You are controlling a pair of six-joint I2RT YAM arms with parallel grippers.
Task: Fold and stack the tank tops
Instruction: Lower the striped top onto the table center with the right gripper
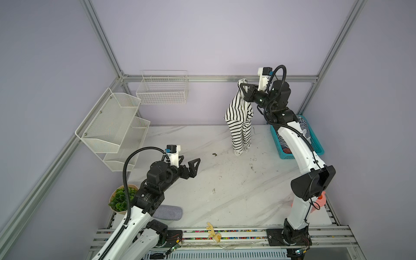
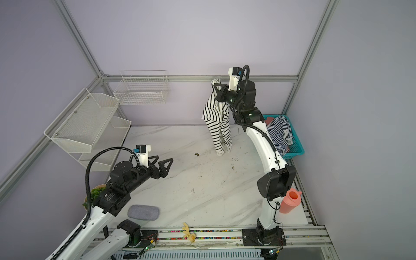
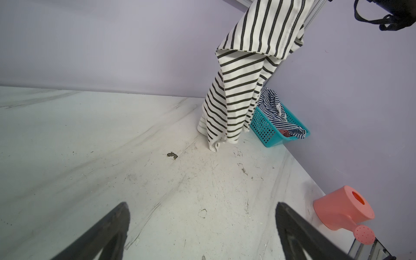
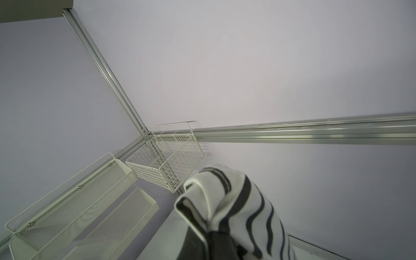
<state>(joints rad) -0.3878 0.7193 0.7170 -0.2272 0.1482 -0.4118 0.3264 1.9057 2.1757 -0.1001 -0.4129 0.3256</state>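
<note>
**Fig.** The right gripper (image 1: 242, 86) is clamping shut on a bunched upper edge of the white tank top (image 1: 239, 121), holding it high in front of the back wall. The cloth is wrapping over the fingers in the right wrist view, so the exact part being pinched cannot be told. The left gripper (image 1: 190, 161) is hovering with its jaws wide apart and empty over the marble table (image 1: 202, 191), well apart from the garment.

The step in hand is judged to be presenting the top for spreading. To do it well, the left gripper should be taking a second corner along the same edge. The two arms should then be drawing the cloth taut and lowering it flat onto the bare middle of the table, hem first, so no folds are trapped.

The white tank top (image 3: 238, 90) is hanging as a long, twisted column with wide-spaced black stripes. An upper flap is doubling over it, and its lower end appears to be touching the table. The navy-striped tank top (image 2: 279, 132) is lying crumpled in the teal basket (image 2: 297, 146) at the far right, waiting unfolded.
</note>
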